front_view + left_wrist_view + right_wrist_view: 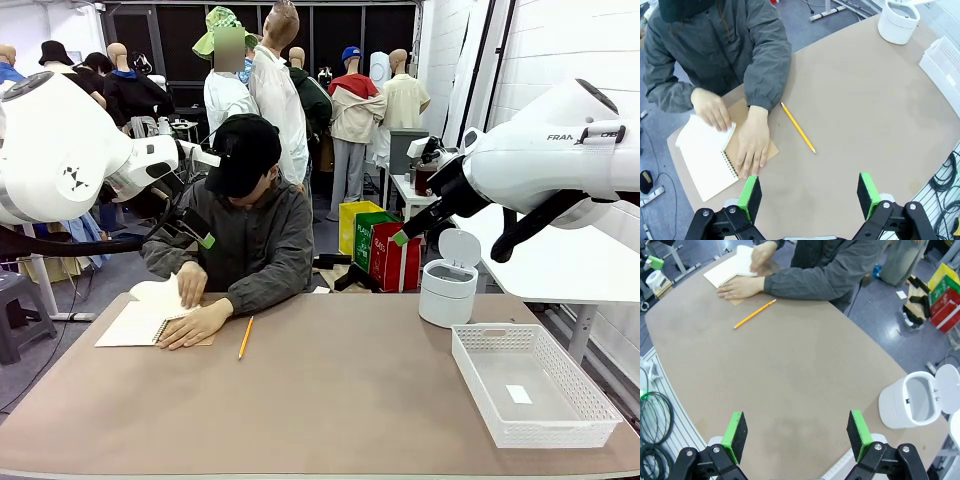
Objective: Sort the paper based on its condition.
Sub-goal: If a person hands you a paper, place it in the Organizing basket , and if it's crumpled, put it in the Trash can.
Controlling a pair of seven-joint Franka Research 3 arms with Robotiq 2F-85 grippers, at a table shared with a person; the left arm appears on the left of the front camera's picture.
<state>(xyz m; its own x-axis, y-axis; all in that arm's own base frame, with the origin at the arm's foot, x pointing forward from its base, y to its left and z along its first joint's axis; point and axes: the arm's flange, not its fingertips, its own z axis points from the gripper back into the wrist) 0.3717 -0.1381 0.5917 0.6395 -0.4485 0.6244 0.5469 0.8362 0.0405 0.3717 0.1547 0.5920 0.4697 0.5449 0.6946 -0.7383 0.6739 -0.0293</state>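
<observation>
Left gripper (809, 192) and right gripper (796, 432) stand open; pencil (797, 128) lies beside notebook (705, 165).

Right side white brick wall (560, 40); grey floor (40, 375); white side table (570, 270); coloured bins (395, 262) on floor.

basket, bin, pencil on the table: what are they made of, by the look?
Basket: white plastic, probably moulded; fine open lattice walls, matte finish.
Bin: white plastic by the look; smooth, seamless round wall, slight sheen.
Pencil: likely wood under yellow-orange paint; thin straight stick, too small to confirm.
</observation>
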